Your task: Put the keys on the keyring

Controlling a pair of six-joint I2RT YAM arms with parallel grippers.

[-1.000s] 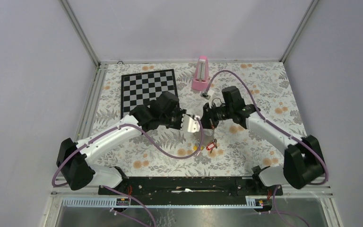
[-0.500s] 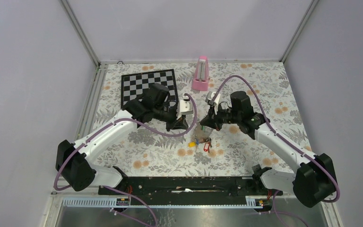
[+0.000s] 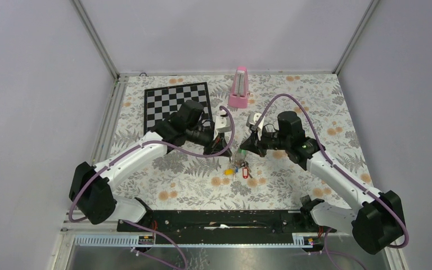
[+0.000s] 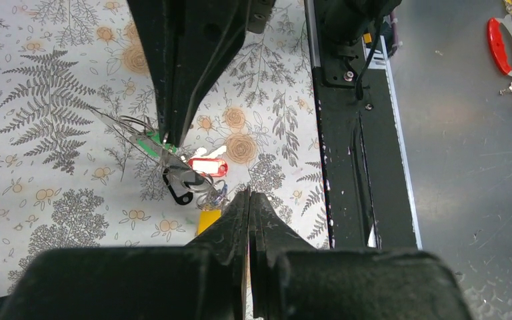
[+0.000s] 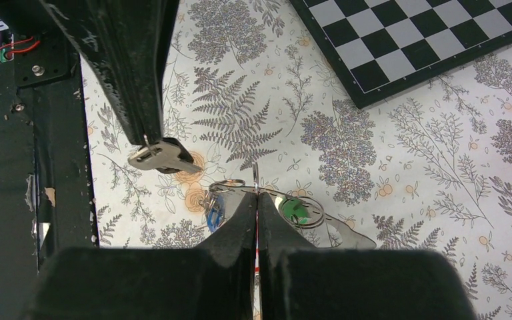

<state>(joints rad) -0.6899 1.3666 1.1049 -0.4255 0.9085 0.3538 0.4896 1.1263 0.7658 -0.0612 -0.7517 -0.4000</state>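
Note:
Several keys (image 3: 239, 169) hang bunched over the floral cloth between my two grippers. Their tags are green (image 4: 149, 142), red (image 4: 207, 167), black (image 4: 179, 191), yellow (image 4: 207, 219) and blue (image 5: 213, 217). The keyring (image 4: 117, 122) is a thin wire loop running through the bunch. My right gripper (image 5: 256, 195) is shut on this wire, which rises from its tip. My left gripper (image 4: 249, 195) is shut just beside the bunch. In the right wrist view a silver key (image 5: 162, 155) sits right at the left gripper's (image 5: 149, 141) tip. I cannot tell whether it is pinched.
A chessboard (image 3: 177, 104) lies at the back left and a pink metronome (image 3: 239, 87) stands at the back centre. The black base rail (image 3: 219, 219) runs along the near edge. Beyond it, red items (image 4: 500, 43) lie on a metal surface.
Both grippers have risen slightly. The keys that dangled under them still hang over the cloth. The arms' wrists have spread slightly apart.

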